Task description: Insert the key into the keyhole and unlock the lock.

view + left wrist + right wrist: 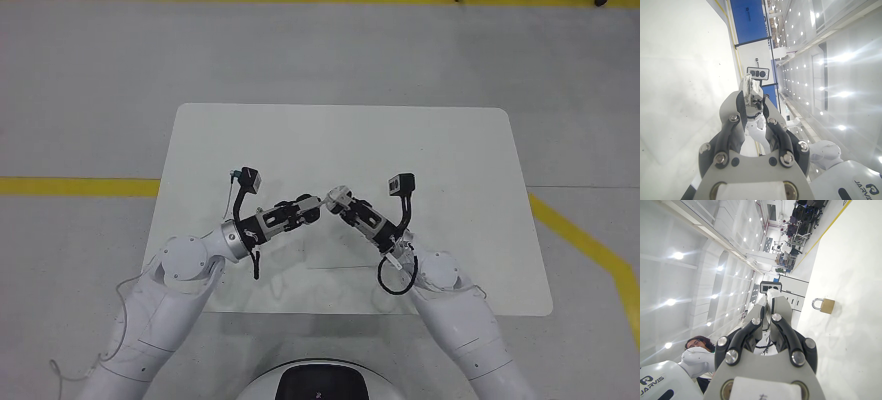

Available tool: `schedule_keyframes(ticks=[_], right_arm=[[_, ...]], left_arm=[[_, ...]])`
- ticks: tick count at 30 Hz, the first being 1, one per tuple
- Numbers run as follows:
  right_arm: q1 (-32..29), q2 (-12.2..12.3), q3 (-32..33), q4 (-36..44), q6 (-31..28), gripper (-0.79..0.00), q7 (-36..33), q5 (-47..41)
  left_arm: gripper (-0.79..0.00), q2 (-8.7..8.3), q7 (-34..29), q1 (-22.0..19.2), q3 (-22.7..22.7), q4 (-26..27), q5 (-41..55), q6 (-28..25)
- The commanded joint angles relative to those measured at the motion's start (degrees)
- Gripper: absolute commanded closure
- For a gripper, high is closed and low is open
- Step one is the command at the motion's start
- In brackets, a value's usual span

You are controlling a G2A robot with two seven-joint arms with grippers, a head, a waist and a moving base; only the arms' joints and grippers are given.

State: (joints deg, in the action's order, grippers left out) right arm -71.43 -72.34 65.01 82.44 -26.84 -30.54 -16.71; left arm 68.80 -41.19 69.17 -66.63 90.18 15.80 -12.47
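Note:
Both grippers meet tip to tip above the middle of the white table. The key, silvery and wrapped in clear tape, stands against one pad of my left gripper, whose fingers are apart. My right gripper, with white-taped fingertips, is pinched shut on the key. In the top view the left gripper and right gripper almost touch. The brass padlock with its silver shackle lies flat on the table, below the grippers.
The table's far half and both ends are bare. Yellow floor tape runs past the table on both sides. Each arm's wrist camera sticks up near the grippers.

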Motion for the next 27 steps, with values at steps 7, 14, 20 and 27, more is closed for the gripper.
schedule_keyframes(ticks=[7, 14, 20, 27], right_arm=[[0.5, -0.2, -0.6, -0.2, 0.3, 0.000, 0.0, 0.1], [0.5, -0.2, 0.0, -0.2, 0.2, 0.000, -1.0, -0.2], [0.8, 0.6, 0.8, -0.8, -0.8, 0.000, -10.2, 0.4], [0.6, 1.3, 1.3, -1.3, -1.3, 0.000, -16.3, 1.2]], left_arm=[[0.000, 0.12, 0.0, -0.7, 0.9, -0.6, -0.6, 0.6], [0.000, 0.01, 0.8, -1.0, -0.1, -1.0, -0.7, 0.7], [0.000, -0.24, -0.2, -0.8, -0.8, -0.5, -1.7, 0.7], [0.000, -0.43, -1.4, -0.5, -0.8, -0.4, -2.5, 0.9]])
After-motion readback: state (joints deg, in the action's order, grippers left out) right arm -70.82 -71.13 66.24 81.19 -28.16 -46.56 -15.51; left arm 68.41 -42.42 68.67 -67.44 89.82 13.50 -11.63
